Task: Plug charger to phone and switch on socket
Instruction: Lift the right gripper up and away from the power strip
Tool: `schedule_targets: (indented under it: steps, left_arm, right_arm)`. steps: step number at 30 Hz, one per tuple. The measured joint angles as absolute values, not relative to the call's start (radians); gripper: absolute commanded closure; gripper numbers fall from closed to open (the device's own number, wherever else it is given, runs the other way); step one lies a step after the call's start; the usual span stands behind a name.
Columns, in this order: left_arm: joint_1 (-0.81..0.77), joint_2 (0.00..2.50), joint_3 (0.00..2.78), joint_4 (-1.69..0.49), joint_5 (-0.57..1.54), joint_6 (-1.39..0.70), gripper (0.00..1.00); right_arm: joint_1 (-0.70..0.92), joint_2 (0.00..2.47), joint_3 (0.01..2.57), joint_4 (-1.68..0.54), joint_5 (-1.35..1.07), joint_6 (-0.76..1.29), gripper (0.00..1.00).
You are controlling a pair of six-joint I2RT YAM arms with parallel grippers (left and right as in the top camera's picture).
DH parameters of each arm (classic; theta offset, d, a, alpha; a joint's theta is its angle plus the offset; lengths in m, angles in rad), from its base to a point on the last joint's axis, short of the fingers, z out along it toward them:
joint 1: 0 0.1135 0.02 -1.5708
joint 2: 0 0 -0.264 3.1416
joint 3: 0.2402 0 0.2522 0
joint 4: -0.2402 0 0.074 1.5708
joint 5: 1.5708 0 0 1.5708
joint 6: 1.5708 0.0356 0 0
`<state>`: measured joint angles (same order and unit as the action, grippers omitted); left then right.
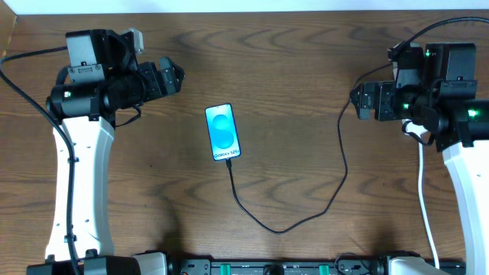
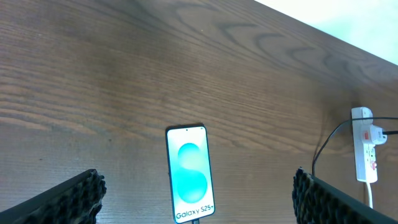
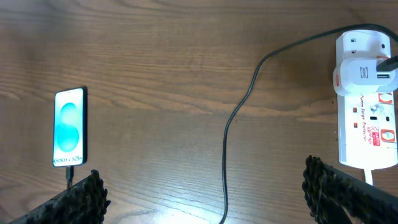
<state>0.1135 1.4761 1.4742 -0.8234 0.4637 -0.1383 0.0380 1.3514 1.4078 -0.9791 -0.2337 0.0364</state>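
Note:
The phone [image 1: 224, 133] lies flat mid-table with its light-blue screen lit. The black charger cable [image 1: 283, 228] runs from the phone's bottom edge, loops toward the front and climbs right. In the right wrist view the cable [image 3: 239, 112] ends at a white plug [image 3: 360, 74] seated in the white socket strip [image 3: 367, 130]. The phone also shows in that view [image 3: 69, 126]. The left wrist view shows the phone [image 2: 189, 173] and the socket [image 2: 365, 144]. My left gripper [image 1: 172, 76] [image 2: 196, 177] is open, raised left of the phone. My right gripper [image 1: 359, 99] [image 3: 202, 174] is open, raised near the socket.
The socket's white cord [image 1: 424, 198] runs toward the front edge along the right arm. In the overhead view the right arm hides most of the socket. The wooden table's far edge [image 2: 323, 34] shows in the left wrist view.

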Motion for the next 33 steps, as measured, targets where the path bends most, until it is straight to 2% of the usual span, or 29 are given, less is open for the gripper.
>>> schedule_targets:
  steps: [27, 33]
  left_arm:
    - [0.113, 1.476, 1.474, -0.823, 0.464, -0.138, 0.02]
    - [0.113, 1.476, 1.474, -0.823, 0.464, -0.138, 0.02]
  right_arm:
    - [0.038, 1.347, 1.408, -0.98, -0.173, 0.036, 0.01]
    - [0.042, 1.25, 1.383, -0.918, -0.163, 0.029, 0.01]
